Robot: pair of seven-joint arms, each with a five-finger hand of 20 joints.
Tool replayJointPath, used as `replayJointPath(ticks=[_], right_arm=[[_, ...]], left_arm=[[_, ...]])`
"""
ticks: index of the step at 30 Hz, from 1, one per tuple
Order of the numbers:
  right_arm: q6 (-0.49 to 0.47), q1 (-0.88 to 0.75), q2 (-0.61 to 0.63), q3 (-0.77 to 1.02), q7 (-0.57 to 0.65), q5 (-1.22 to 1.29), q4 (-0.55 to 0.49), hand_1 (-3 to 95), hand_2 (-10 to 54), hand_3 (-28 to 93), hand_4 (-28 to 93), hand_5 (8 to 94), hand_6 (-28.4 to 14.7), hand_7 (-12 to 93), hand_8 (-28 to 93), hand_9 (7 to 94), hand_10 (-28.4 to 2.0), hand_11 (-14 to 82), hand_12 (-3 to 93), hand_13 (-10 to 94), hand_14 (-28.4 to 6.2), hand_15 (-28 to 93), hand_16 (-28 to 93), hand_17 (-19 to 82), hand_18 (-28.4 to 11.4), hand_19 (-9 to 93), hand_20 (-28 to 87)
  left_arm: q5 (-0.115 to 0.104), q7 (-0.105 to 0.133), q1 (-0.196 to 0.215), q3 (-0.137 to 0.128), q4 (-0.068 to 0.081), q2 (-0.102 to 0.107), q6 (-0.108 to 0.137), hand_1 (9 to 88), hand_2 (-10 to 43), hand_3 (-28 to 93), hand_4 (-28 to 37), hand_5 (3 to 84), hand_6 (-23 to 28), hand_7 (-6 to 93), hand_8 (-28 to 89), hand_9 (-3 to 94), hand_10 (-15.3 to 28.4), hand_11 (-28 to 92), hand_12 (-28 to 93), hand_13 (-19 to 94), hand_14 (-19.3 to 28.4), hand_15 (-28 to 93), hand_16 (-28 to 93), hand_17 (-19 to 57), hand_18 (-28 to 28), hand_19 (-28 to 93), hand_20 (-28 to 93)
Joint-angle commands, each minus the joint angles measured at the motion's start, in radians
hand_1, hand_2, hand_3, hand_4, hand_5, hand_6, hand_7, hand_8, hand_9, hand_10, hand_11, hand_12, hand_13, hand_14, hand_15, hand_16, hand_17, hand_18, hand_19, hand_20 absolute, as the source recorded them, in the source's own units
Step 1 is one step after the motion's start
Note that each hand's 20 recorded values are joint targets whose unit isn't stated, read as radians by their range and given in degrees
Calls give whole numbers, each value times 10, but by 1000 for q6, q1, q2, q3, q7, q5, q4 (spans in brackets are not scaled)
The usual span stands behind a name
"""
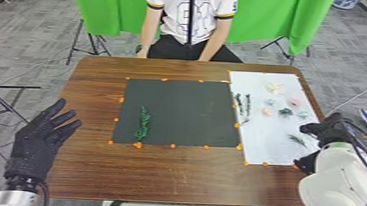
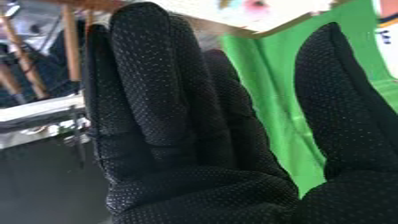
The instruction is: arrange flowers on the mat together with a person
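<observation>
Your right hand [image 1: 324, 128] is open, empty; the pink flower [image 1: 294, 103] on the white sheet [image 1: 265, 134] looks light, soft, crushable, so pinch its base, not the petals.

No words, names, numbers or signs can be read on any of the things shown here, except the number 91 on the person's shirt.

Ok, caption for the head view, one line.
Green sprig on the dark mat, more stems and flowers on the white sheet, left hand open beside the mat.
</observation>
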Motion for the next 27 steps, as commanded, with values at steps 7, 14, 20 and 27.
replayJointPath(ticks=[7, 14, 20, 27], right_arm=[[-24, -44, 43, -30, 54, 5, 98, 404, -61, 619, -175, 580, -87, 77, -95, 703, -217, 238, 168, 716, -164, 578, 113, 548, -169, 932, -258], [-33, 9, 93, -79, 62, 18, 165, 418, -65, 616, -177, 580, -80, 73, -92, 694, -198, 246, 164, 713, -156, 582, 111, 547, -164, 932, -263], [-22, 42, 120, -116, 72, 35, 192, 432, -68, 608, -177, 584, -85, 55, -87, 681, -186, 246, 158, 707, -148, 585, 109, 546, -161, 932, -268], [-44, 115, 117, -171, 60, 74, 228, 456, -76, 597, -175, 599, -107, 46, -81, 651, -170, 233, 143, 700, -140, 586, 105, 542, -155, 932, -272]], left_arm=[[2, 5, 2, 5, 6, 6, -5, 217, 87, 754, -256, 326, 65, 107, -86, 303, 156, 211, 106, 199, 219, 470, -69, -97, 172, 377, 145], [7, -8, -7, 4, 9, 1, -14, 217, 88, 752, -256, 327, 65, 107, -87, 303, 156, 211, 106, 199, 219, 469, -69, -97, 172, 377, 145], [14, -21, -7, 0, 10, -8, -17, 217, 87, 752, -255, 327, 65, 107, -87, 303, 156, 211, 106, 199, 219, 468, -69, -97, 172, 377, 145], [5, -3, -8, 6, 13, 5, -14, 216, 86, 753, -254, 327, 65, 107, -87, 303, 156, 211, 106, 200, 218, 467, -69, -97, 172, 377, 145]])
